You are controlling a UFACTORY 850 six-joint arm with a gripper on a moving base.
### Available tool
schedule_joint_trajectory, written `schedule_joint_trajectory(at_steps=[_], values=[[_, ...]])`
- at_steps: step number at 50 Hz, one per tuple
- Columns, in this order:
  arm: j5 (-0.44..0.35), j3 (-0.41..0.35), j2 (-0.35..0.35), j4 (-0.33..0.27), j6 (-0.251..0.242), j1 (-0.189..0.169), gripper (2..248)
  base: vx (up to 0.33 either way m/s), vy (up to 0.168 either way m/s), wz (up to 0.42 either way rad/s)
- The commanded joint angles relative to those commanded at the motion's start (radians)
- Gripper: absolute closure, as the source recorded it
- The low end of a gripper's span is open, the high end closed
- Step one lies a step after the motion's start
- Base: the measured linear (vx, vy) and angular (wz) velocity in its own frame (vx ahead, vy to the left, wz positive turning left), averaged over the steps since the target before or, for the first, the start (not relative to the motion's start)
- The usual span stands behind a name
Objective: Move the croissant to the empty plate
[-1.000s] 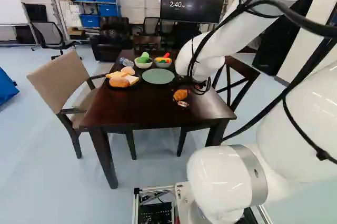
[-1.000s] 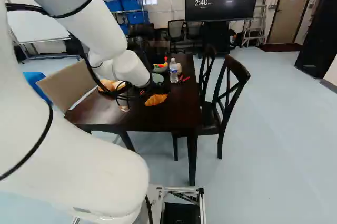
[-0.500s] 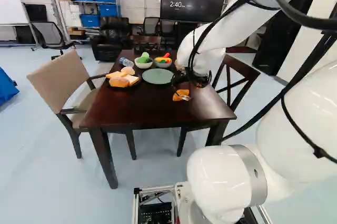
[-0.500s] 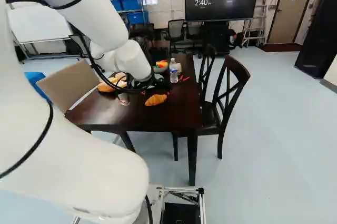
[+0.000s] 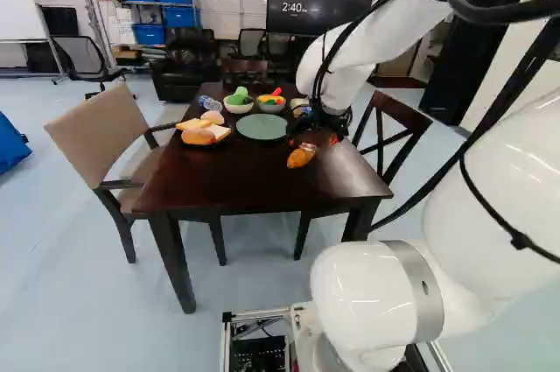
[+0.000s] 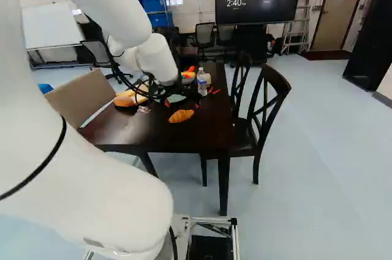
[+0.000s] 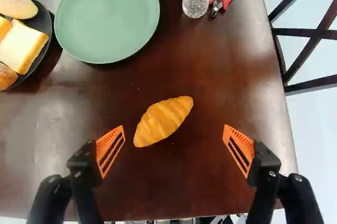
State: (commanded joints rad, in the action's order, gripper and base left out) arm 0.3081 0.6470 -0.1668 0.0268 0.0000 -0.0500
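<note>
We're hovering, black two-fingered tool spread apart | golden, ridged spindle-shaped croissant lying mid-frame, left base view | we're risking one-sided shoving if closing off-centre

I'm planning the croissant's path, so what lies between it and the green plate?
Nothing stands between the croissant and the green plate: the wrist view shows only a stretch of bare tabletop.

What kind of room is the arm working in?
Probably a lab or workshop with a dining setup staged in it: wall shelving with blue bins, a ladder and a whiteboard surround a dark wooden table.
</note>
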Motion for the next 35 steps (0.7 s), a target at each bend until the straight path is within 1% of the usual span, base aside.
schedule_joint_trajectory(at_steps=[19,29,35], values=[[0.12,0.101,0.107,0.026,0.0,0.004,3,0.0,0.0,0.0],[0.164,0.148,0.154,0.039,0.0,0.005,3,0.0,0.0,0.0],[0.167,0.151,0.158,0.04,0.0,0.006,3,0.0,0.0,0.0]])
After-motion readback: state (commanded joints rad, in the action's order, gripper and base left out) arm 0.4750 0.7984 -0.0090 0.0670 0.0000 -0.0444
